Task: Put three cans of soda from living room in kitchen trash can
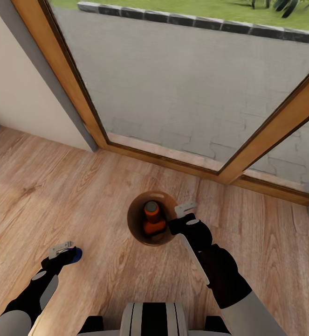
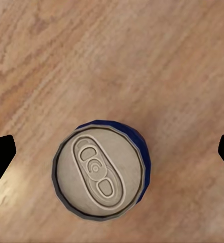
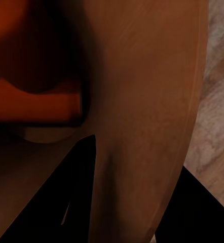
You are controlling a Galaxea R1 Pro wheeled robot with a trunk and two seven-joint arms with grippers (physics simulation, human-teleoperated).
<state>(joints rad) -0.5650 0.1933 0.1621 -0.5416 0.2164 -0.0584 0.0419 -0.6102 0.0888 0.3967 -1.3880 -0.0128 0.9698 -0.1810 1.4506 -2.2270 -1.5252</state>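
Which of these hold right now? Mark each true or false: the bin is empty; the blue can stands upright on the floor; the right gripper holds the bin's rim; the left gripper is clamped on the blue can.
1. The bin is empty. False: orange cans lie inside.
2. The blue can stands upright on the wood floor. True.
3. The right gripper is closed over the bin's rim. True.
4. The left gripper is clamped on the blue can. False: its fingers stand wide apart, clear of it.
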